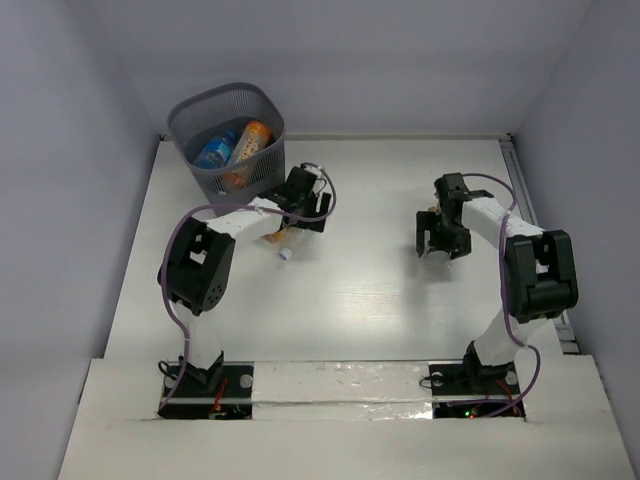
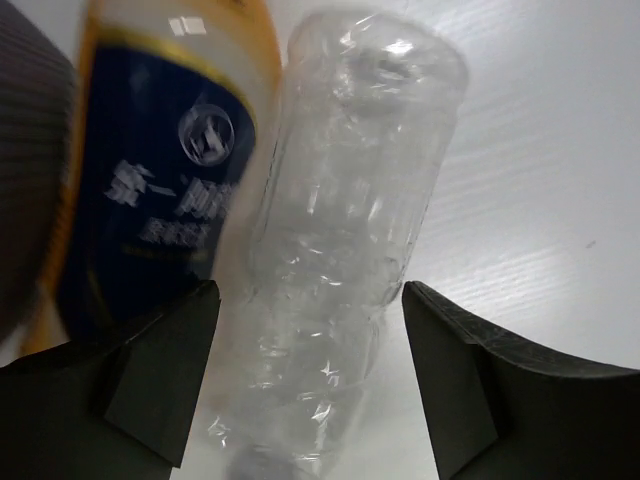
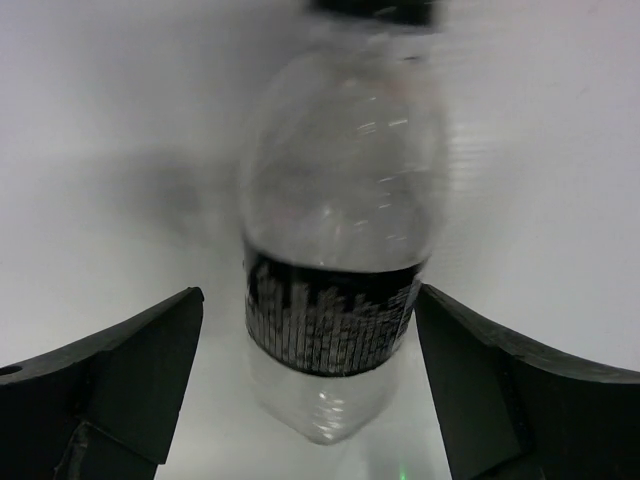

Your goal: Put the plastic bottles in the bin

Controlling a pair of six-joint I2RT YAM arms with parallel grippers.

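My left jaws gape around a clear bottle, right jaws open astride a black-banded bottle; closing left may snag the adjacent orange bottle.

Right gripper wide open — its dark fingers sit either side of a clear plastic bottle lying on the white table, touching neither. A black label bands its lower half, a dark cap at the far end — all rather blurred.

Bin back-left on table, 2 bottles inside
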